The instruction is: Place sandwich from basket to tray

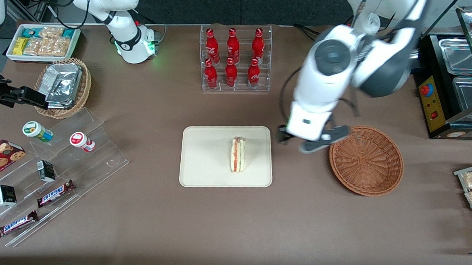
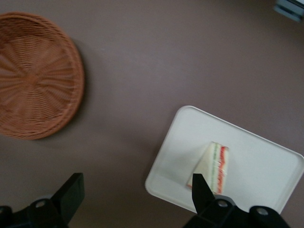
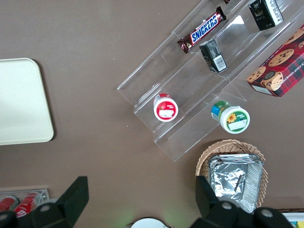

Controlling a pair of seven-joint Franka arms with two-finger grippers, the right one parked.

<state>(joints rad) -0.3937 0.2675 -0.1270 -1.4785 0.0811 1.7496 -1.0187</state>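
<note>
— Brown matte cloth covers the whole table [image 1: 231,229], smooth and plain. What sits in the middle of it?

— A flat cream-beige tray [image 1: 202,163], rectangular with rounded corners and a low raised rim. The sandwich [image 1: 237,155] lies on it, a small pale wedge with red-orange and green layers along its cut edge (the striped edge faces upward).

— And the basket?

— The round, shallow basket [image 1: 366,160] of reddish-brown wicker rests beside the tray, toward the working arm's end of the table, its woven ribs fanning out from the centre. Nothing lies inside it.

— Where is the gripper?

— The gripper [image 1: 300,142] hangs above the bare cloth between tray and basket, holding nothing. Its black fingers [image 2: 71,192] are spread wide apart in the left wrist view, with basket and tray both visible below them.

— How is the arm posed?

— Its white, glossy forearm slants down from above the basket's end toward the tray, wrist bent downward.

— Anything else nearby?

— A clear acrylic rack of red bottles [image 1: 234,57] stands farther from the front camera than the tray.
</note>
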